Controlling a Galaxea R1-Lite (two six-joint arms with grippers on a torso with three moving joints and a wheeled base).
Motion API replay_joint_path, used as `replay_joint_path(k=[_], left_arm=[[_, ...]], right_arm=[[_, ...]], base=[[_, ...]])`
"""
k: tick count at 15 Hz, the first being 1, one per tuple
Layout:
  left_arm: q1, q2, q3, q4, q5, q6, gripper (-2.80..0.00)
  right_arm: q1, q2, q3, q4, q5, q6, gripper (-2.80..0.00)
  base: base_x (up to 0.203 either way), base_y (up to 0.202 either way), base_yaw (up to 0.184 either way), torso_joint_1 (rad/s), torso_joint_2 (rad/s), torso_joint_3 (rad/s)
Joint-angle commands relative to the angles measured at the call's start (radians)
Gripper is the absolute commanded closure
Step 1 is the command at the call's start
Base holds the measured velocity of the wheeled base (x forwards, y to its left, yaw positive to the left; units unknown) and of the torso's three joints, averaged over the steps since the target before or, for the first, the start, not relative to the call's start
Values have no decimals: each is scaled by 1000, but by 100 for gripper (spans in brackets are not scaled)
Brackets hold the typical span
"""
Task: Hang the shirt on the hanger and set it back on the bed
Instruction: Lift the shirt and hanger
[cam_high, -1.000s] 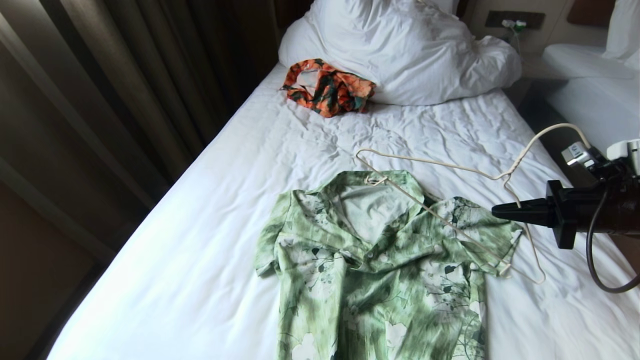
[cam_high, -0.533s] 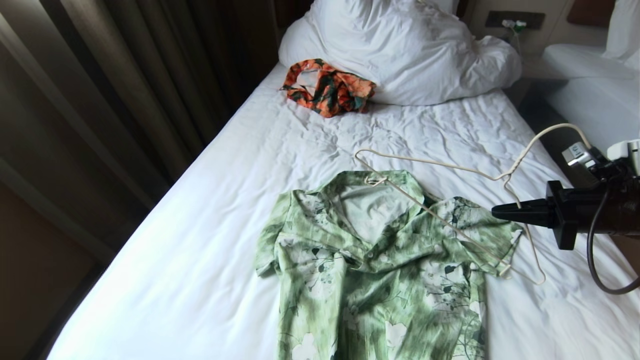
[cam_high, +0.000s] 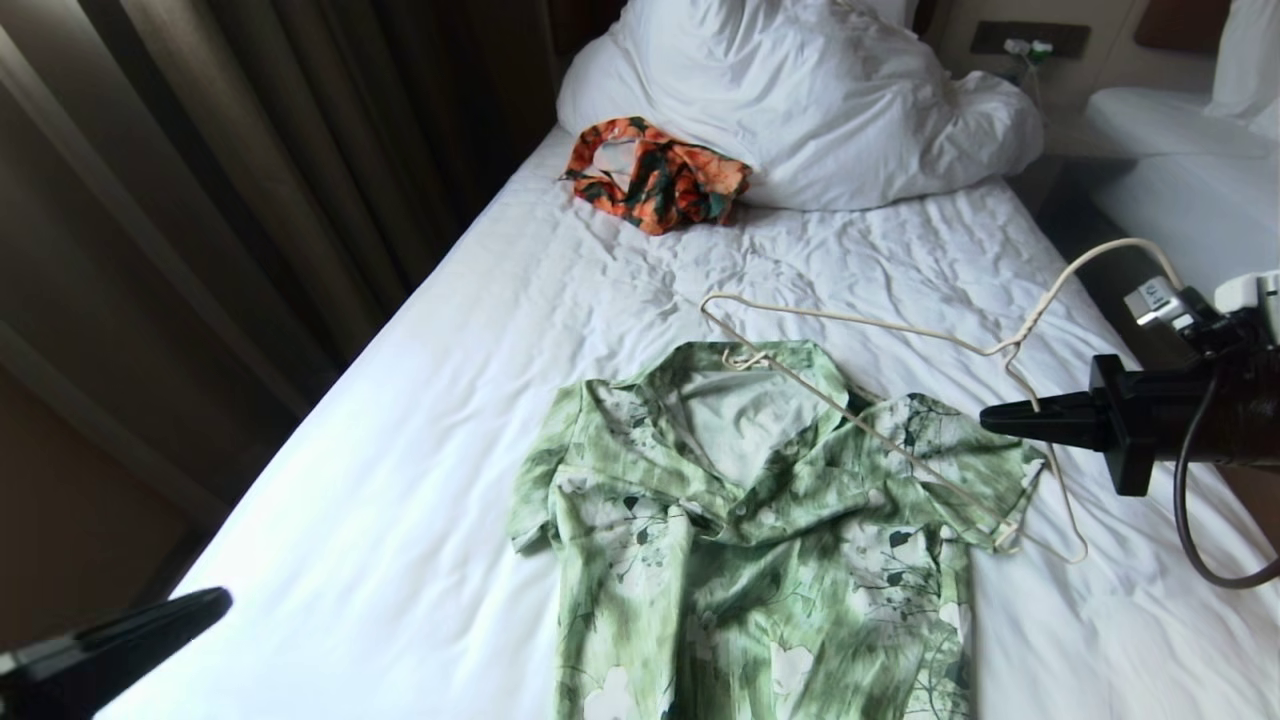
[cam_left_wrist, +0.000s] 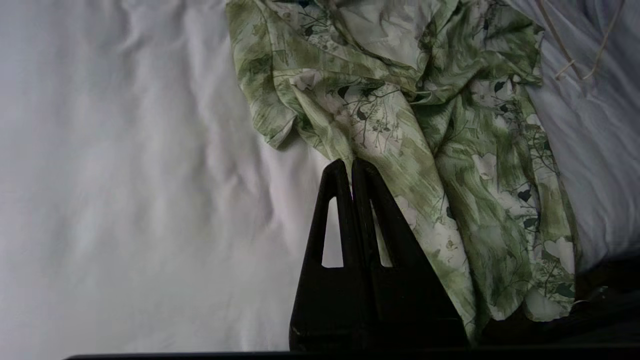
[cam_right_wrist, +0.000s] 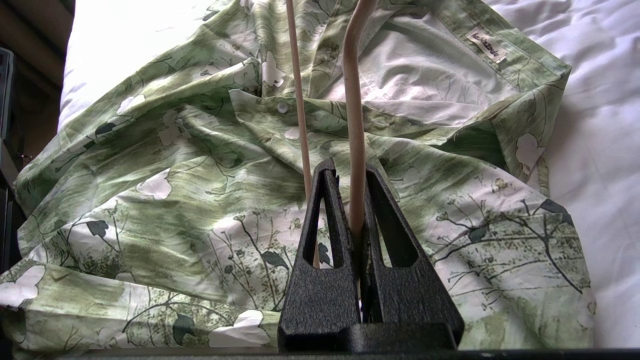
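- Pinching the hanger (cam_high: 880, 400) near its hook, the right gripper (cam_high: 990, 417) holds it over the shirt's (cam_high: 760, 530) right shoulder, one corner of the hanger at the collar.
- Shirt lies flat on the bed (cam_high: 400, 500).
- Left gripper (cam_left_wrist: 351, 167), fingers pressed together and empty, hangs well to the left of the shirt.

free: bare sheet left of the shirt (cam_high: 740, 520) | obstacles: hanger (cam_high: 900, 400) over right shoulder, orange garment (cam_high: 655, 175) near pillow (cam_high: 800, 100)
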Motion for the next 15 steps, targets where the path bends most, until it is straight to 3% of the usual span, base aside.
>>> replay_joint_path(k=[1,3,7,11,15], left_arm=[[-60,182,-34,-60,-43,-29,0],[-137,304,-61,-115,-61,-58,0],[-205,630,-129,-303,-79,-95,0],[-300,912,-301,-399,-84,-114,0],[-331,1143,-479,-481,-65,-117,0]], right_arm=[[4,3,-8,-1,6,-4,0],[5,9,-28,-1,6,9,0],[5,38,-47,-6,6,29,0],[-26,63,-57,-35,6,30,0],[-61,75,-61,-37,12,30,0]], base=[[0,0,0,0,0,0],[0,0,0,0,0,0],[0,0,0,0,0,0],[0,0,0,0,0,0],[0,0,0,0,0,0]])
